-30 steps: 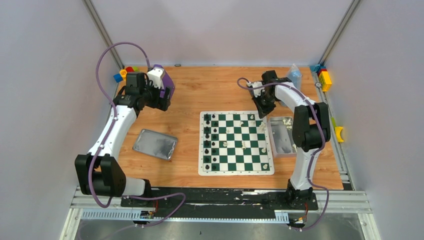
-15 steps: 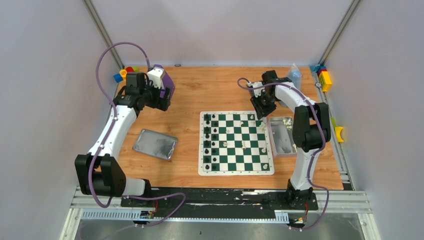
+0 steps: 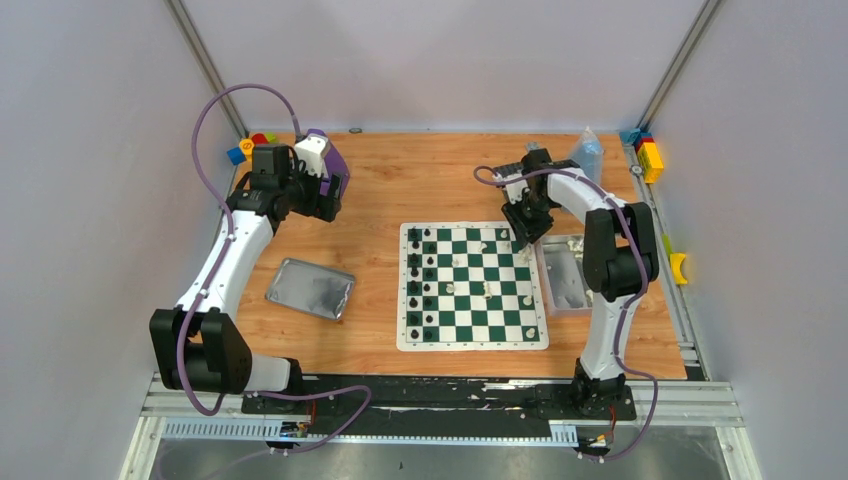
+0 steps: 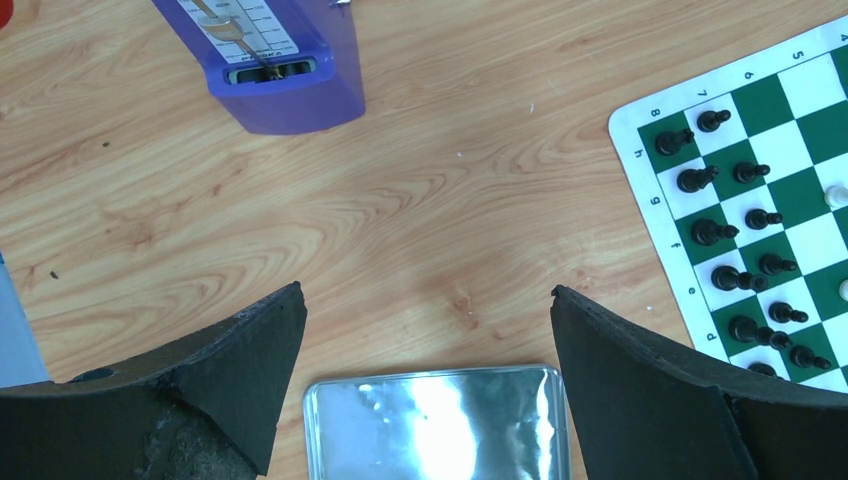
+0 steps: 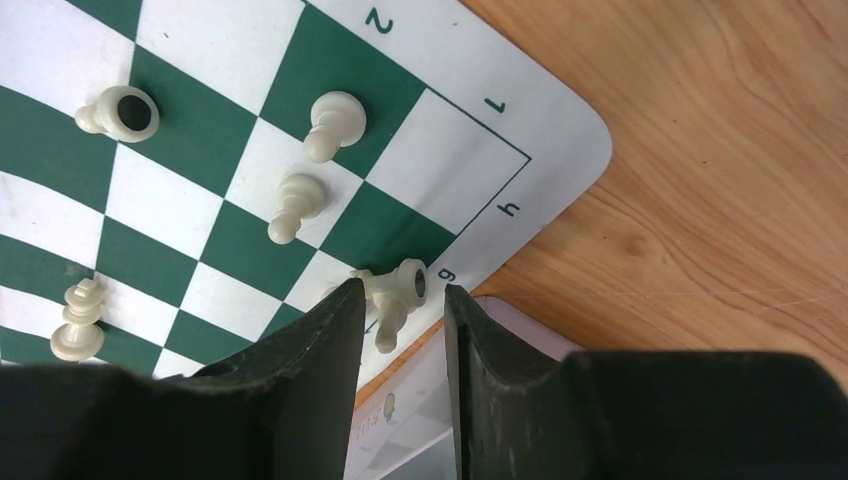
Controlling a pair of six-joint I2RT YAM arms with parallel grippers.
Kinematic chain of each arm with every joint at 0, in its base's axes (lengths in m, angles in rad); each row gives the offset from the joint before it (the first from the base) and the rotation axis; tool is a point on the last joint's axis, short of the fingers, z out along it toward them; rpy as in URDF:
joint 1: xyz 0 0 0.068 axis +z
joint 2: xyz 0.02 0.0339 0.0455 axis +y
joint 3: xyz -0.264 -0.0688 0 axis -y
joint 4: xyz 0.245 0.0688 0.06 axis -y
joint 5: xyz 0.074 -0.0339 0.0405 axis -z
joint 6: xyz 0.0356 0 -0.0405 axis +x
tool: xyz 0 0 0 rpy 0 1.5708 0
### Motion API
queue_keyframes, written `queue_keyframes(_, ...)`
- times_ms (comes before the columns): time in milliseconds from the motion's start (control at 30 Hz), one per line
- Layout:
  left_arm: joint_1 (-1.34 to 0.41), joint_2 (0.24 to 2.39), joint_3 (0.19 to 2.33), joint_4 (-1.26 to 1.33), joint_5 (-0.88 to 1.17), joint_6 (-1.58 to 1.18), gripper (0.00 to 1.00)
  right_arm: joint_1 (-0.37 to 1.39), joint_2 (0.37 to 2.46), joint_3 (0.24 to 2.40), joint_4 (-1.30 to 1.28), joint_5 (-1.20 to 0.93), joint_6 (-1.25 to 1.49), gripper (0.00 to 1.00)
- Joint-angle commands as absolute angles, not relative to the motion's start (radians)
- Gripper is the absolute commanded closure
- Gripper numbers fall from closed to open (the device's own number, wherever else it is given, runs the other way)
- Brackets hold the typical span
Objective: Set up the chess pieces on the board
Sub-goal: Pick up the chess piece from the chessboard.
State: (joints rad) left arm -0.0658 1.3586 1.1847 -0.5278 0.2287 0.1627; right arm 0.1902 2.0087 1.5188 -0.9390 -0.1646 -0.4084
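Observation:
The green and white board [image 3: 470,345] lies mid-table. Black chess pieces [image 3: 420,285] stand in two columns along its left side, also seen in the left wrist view [image 4: 715,232]. A few white pieces [image 3: 487,292] are scattered on it. My right gripper [image 3: 524,238] hangs over the board's far right corner, open. In the right wrist view a white piece [image 5: 395,295] lies on its side on the board's border [image 5: 540,130] at the tips of that gripper [image 5: 403,290]. My left gripper [image 4: 425,292] is open and holds nothing, above bare wood at the far left.
A flat metal lid [image 3: 311,288] lies left of the board, below my left gripper [image 3: 325,203]. A metal tin [image 3: 565,275] with white pieces sits against the board's right edge. A purple metronome-like object [image 3: 322,158] stands far left. Toy blocks [image 3: 650,158] lie at the corners.
My right gripper's jaws went from shut to parted, and it shifted slightly nearer over the board's far right corner. The left arm has not moved.

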Motion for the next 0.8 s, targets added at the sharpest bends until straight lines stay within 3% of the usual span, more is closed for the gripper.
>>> queue_keyframes(0, -0.059, 1.347, 1.185, -0.489, 0.247, 0.173, 0.0, 0.202, 2.033, 1.511, -0.957, -0.146, -0.424, 0.64)
queue_keyframes(233, -0.059, 1.348, 1.186, -0.489, 0.245, 0.171, 0.0, 0.202, 2.049, 1.516, -0.966, -0.145, -0.426, 0.68)
queue_keyframes(767, -0.059, 1.35, 1.183, -0.489, 0.246, 0.174, 0.0, 0.203, 2.038, 1.553, -0.957, -0.167, -0.41, 0.96)
